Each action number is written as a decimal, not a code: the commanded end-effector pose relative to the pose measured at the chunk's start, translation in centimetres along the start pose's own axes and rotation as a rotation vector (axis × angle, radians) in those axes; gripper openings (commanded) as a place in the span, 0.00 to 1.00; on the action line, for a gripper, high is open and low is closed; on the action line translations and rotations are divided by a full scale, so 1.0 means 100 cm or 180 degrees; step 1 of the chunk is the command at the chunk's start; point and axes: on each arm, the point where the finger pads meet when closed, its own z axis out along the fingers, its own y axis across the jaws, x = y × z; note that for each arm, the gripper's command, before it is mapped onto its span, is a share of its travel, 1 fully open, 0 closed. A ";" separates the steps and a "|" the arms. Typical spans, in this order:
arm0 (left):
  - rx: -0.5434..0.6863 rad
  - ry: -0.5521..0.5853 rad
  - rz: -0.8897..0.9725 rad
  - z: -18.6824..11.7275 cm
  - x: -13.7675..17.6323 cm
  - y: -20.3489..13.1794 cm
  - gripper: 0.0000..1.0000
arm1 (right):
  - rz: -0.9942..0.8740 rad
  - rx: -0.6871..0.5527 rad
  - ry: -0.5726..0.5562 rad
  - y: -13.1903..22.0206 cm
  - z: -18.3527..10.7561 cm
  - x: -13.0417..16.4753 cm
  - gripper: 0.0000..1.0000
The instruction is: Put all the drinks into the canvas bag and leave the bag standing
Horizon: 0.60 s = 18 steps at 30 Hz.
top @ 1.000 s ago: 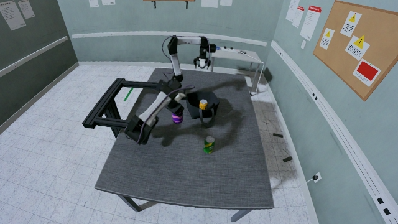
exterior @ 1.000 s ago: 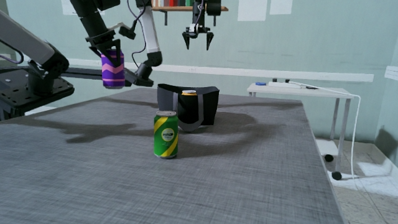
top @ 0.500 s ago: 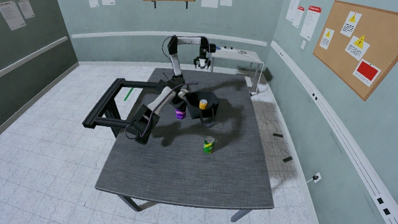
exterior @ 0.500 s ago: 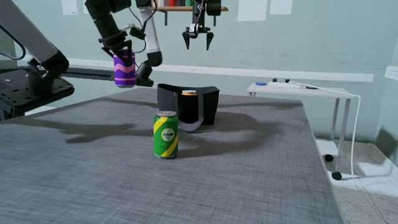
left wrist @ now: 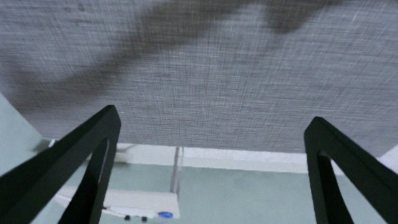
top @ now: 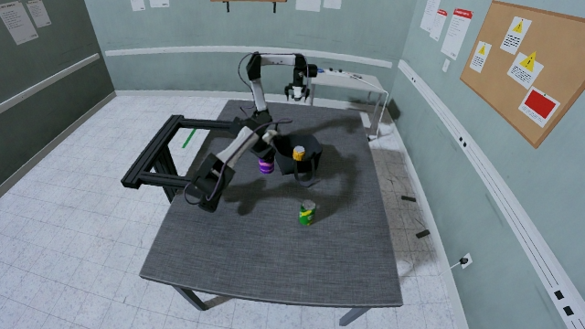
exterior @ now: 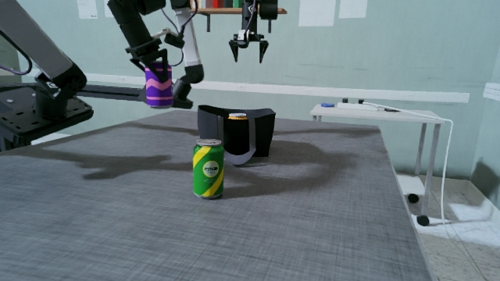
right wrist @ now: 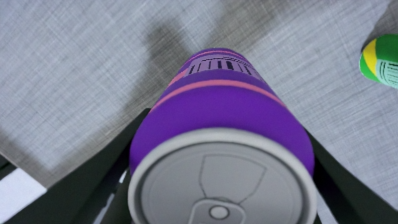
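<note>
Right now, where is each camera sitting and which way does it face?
Top: high above the grey fabric-look table, angled down; both arms show.
Exterior: low over the table, facing the black canvas bag; both arms show.
Left wrist: on the left arm, facing tabletop and wall; its open pincer shows.
Right wrist: on the right arm, facing down past the purple-and-pink can in its pincer.
Shared: top and exterior both show that bag.

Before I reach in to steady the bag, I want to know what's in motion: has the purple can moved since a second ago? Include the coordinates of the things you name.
Yes. In the exterior view the purple can (top: 266, 165) (exterior: 158, 87) (right wrist: 220, 110) has shifted right, closer to the black bag (top: 285, 165) (exterior: 263, 136).
</note>
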 end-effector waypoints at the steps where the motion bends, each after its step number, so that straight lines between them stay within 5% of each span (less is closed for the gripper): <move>1: -0.0061 0.0052 -0.0065 -0.007 0.004 0.005 1.00 | 0.0174 -0.0010 -0.0351 -0.004 -0.012 -0.028 0.70; 18: -0.0061 0.0052 -0.0065 -0.007 0.004 0.005 1.00 | 0.0183 -0.0013 -0.0333 -0.002 -0.010 -0.021 0.70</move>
